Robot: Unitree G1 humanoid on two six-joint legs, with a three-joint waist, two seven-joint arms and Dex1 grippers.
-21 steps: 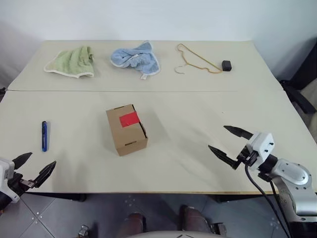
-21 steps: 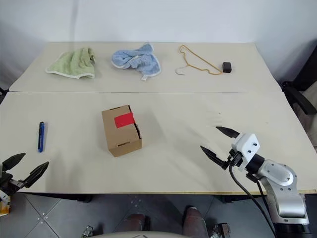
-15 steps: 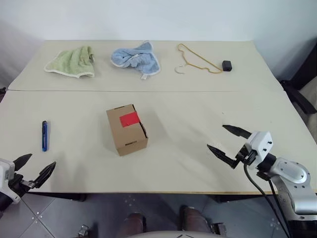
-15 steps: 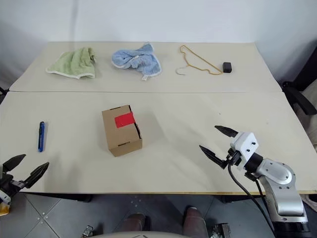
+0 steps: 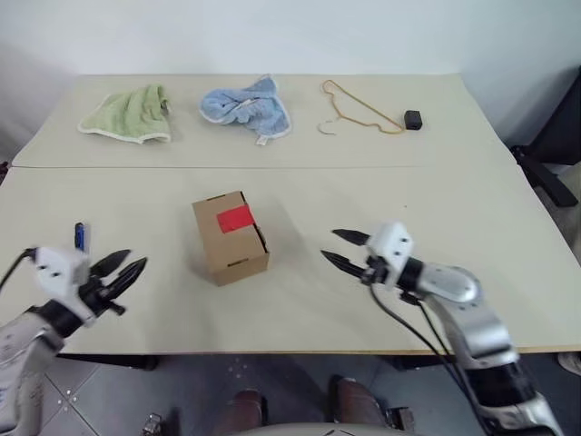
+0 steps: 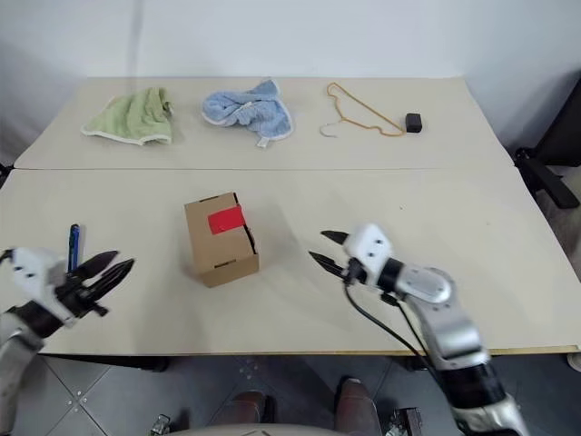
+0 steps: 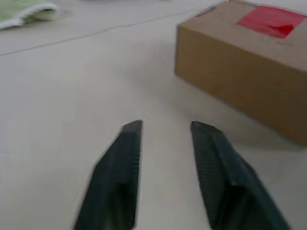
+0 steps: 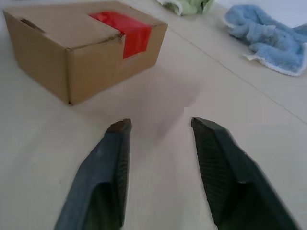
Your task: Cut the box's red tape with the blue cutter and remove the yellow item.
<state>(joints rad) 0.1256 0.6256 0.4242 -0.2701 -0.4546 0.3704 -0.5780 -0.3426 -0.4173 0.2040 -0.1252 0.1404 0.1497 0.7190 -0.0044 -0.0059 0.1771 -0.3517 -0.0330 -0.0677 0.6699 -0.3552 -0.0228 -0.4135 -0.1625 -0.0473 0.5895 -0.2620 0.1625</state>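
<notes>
Two grippers up over the table, both with fingers parted and nothing between them. I take the box (image 5: 231, 237) as my landmark.

Right gripper (image 5: 341, 247) hangs to the right of the box, tips aimed at it, with a strip of bare tabletop between. Left gripper (image 5: 124, 270) sits on the box's left and a bit nearer my side, close to the table's (image 5: 472, 209) near edge, also aimed toward the box with an open gap. In the wrist views I see bare surface ahead of each pair of fingers (image 8: 110, 163) before the cardboard starts.

Room to move: the whole span right of the box out to the table's right edge is bare. Near edge runs just below both grippers. Past the right edge a dark chair-like shape stands on the floor.

Surface is pale beige, with a seam running across behind the box. Beyond that seam: green cloth (image 5: 127, 113) far left, blue cloth (image 5: 247, 106) straight behind the box, tan hanger (image 5: 359, 109) and a small black block (image 5: 413, 119) behind and right. White wall at the back.

Red tape (image 5: 235, 218) sits on top of the box and folds over its right edge. Blue cutter (image 5: 80, 236) lies flat, well left of the box, just beyond the left gripper's wrist, partly hidden by it.
</notes>
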